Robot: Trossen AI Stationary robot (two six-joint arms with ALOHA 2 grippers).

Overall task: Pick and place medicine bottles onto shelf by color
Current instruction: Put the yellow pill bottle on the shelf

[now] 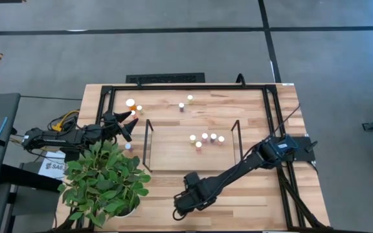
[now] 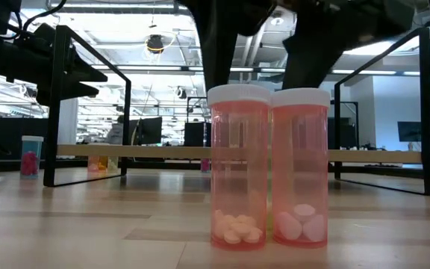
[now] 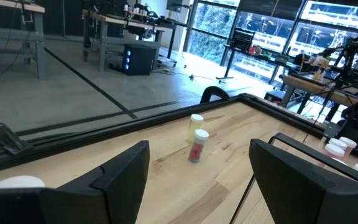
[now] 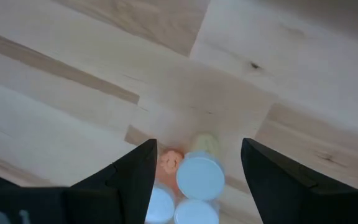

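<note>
Bottles (image 4: 194, 180) stand upright in a tight cluster on the table's near edge, straight beneath the right gripper (image 4: 194, 171), whose open jaws straddle them; it is the nearer arm. The left gripper (image 1: 127, 123) hangs open beside the shelf (image 1: 173, 152).

Bottles (image 1: 205, 138) stand upright in a cluster on the light-wood shelf (image 1: 173, 152); others dot the bench behind, and two orange ones (image 2: 237, 168) stand touching up front.
</note>
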